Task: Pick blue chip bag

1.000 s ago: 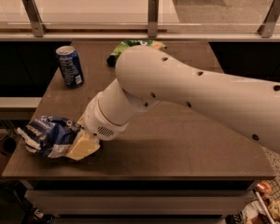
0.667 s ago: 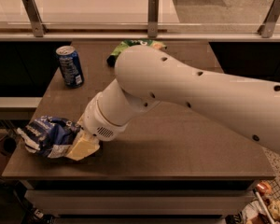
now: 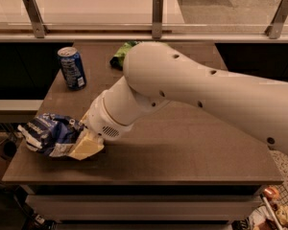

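The blue chip bag (image 3: 50, 134) is a crumpled dark blue and white foil bag at the table's front left corner, partly over the left edge. My gripper (image 3: 84, 145) reaches it from the right, at the end of the big white arm (image 3: 192, 87). Its cream-coloured fingers (image 3: 89, 147) are closed on the bag's right end, and the foil is bunched up around them. The wrist hides part of the bag.
A blue soda can (image 3: 72, 67) stands upright at the back left of the brown table (image 3: 182, 152). A green chip bag (image 3: 120, 54) lies at the back, mostly behind my arm. A glass railing with metal posts (image 3: 157, 14) runs behind the table.
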You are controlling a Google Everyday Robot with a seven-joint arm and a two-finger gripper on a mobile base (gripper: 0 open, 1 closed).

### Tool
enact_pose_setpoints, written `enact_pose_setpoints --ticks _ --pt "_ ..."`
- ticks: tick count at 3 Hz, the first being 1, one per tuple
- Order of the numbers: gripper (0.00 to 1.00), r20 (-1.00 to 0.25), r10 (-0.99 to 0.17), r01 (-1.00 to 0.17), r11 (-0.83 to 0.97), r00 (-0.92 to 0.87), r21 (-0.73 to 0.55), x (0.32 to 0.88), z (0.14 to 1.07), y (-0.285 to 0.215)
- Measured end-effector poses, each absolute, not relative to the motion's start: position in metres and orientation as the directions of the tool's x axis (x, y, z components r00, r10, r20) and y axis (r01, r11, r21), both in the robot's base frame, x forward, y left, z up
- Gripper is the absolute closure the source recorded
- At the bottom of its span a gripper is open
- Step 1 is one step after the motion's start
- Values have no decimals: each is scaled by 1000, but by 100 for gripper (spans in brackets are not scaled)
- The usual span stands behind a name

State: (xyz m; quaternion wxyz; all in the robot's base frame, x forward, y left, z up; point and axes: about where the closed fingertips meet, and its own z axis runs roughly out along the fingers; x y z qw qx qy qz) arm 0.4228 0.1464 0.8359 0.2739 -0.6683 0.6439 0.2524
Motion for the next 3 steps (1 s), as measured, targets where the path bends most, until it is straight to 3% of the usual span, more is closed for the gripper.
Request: enact_pose_setpoints --ticks 3 --pt "100 -812 -558 -982 -23 170 -190 454 919 110"
